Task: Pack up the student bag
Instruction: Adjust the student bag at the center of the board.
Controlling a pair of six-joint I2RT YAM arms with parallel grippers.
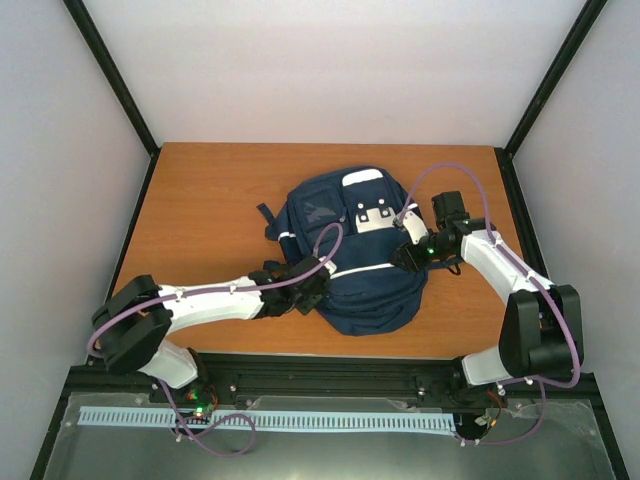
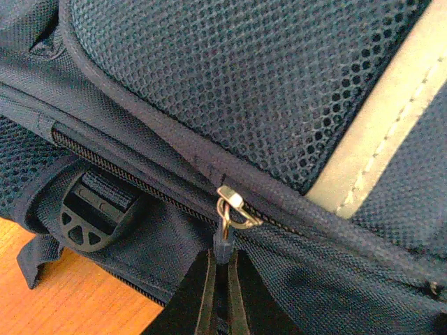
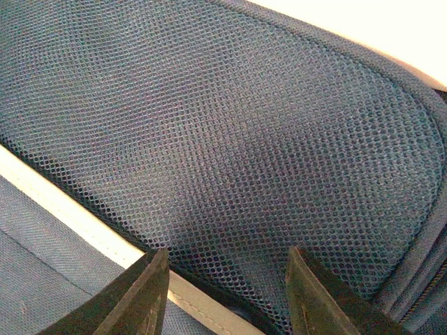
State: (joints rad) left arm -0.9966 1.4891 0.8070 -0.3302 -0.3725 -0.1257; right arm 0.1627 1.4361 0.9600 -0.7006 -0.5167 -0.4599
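Note:
The student bag [image 1: 366,300] lies flat in the middle of the table, navy with white patches near its top. My left gripper [image 1: 318,286] sits at the bag's lower left side. In the left wrist view it [image 2: 223,279] is shut on the dark zipper pull [image 2: 223,243], which hangs from a brass slider [image 2: 234,206] on a zipper running across the fabric. My right gripper [image 1: 408,256] rests against the bag's right side. In the right wrist view it [image 3: 227,279] stands open over navy mesh [image 3: 230,139], with nothing between its fingers.
A black plastic buckle [image 2: 87,216] on a strap lies left of the zipper, above the orange table [image 2: 77,300]. A white stripe [image 3: 77,223] crosses the bag below the mesh. Bare tabletop [image 1: 210,200] surrounds the bag, with walls on three sides.

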